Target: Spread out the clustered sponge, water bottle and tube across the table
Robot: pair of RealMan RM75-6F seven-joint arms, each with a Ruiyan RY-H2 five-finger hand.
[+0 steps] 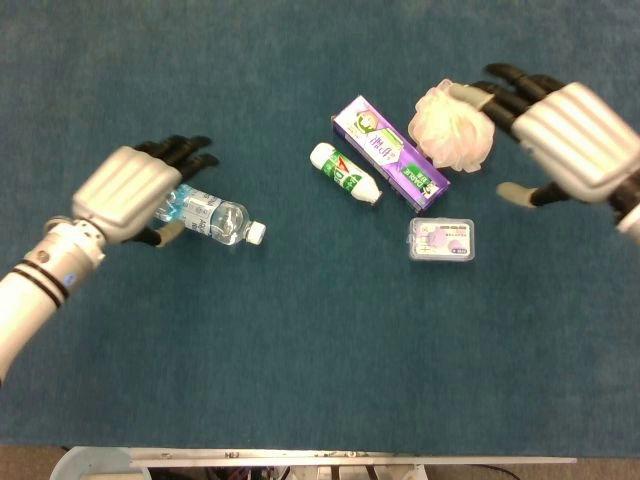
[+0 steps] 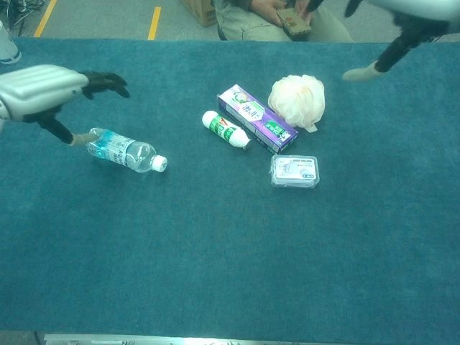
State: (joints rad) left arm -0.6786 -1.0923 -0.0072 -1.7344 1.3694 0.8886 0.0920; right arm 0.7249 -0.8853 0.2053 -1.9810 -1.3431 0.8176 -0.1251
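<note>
White sponge (image 1: 455, 125) beside box (image 1: 390, 152): right hand (image 1: 560, 145) above, spread wide (to grab); left hand (image 1: 135, 190) wide over bottle (image 1: 210, 217).

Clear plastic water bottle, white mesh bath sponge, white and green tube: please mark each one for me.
Clear plastic water bottle (image 1: 208, 216): head view, on its labelled body.
White mesh bath sponge (image 1: 452, 125): head view, centre of the puff.
White and green tube (image 2: 226, 130): chest view, middle of its body.

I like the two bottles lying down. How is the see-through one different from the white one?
The water bottle is clear with a blue label; the tube is white with green and red print. The water bottle lies apart by the left hand; the tube lies right beside the purple box. Both lie on their sides.
</note>
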